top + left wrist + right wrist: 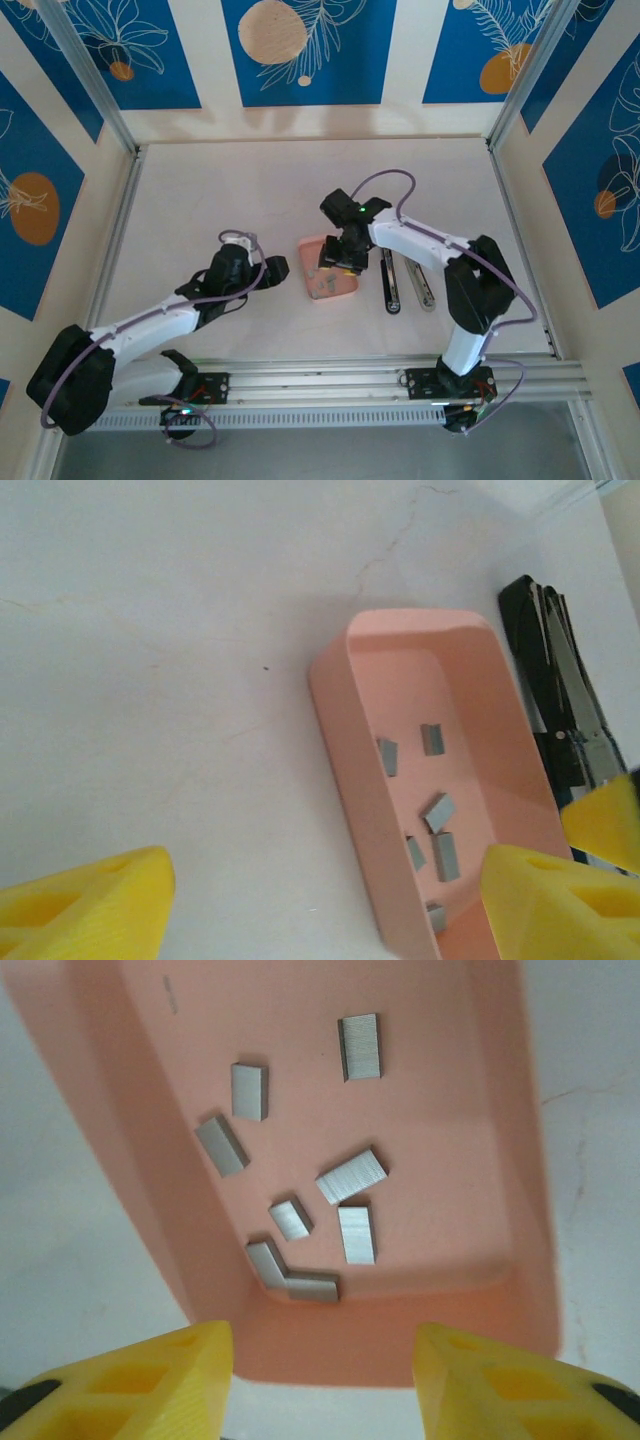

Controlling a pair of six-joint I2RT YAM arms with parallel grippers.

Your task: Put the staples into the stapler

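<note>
Pick-up step in hand, by judgement. The staples [350,1175] lie loose in the tray [520,1110], the stapler [392,283] opened just beside it. Over the tray the right gripper [322,1360] stands agape, empty; the left gripper [320,905], beside the tray, likewise. Next: descend, pinch one strip squarely

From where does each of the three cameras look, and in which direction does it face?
Top external: fixed above and behind the arms, looking down on the table; both arms, the left gripper and the right gripper show.
Left wrist: on the left arm, facing down at the pink tray from beside it, the stapler beyond; its yellow fingers show.
Right wrist: on the right arm over the tray, facing down at the staples; its yellow fingers show.
Shared: both wrist views see the tray and staples.
</note>
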